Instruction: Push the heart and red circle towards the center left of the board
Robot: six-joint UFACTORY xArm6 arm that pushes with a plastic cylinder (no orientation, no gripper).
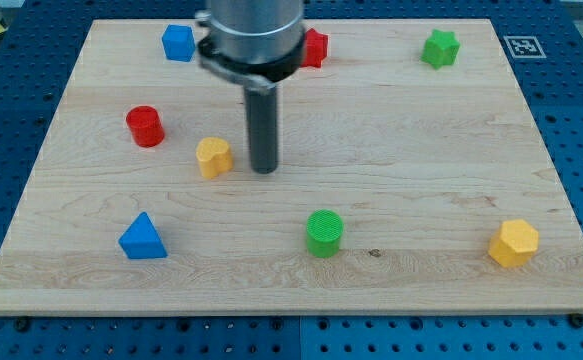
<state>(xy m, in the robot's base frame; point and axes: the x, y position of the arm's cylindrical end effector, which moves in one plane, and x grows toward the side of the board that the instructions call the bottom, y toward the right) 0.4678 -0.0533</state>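
Note:
The red circle [145,126] stands at the view's left, a little above mid height. The yellow heart [214,157] lies to its lower right. My tip [264,170] rests on the wooden board [421,150] just right of the yellow heart, a small gap apart from it. The dark rod rises from the tip to the arm's grey body at the view's top.
A blue block [178,42] and a red block [314,48], partly hidden by the arm, sit at the top. A green star-like block [439,48] is at top right. A blue triangle [142,238], a green circle [324,232] and a yellow hexagon [514,243] lie along the bottom.

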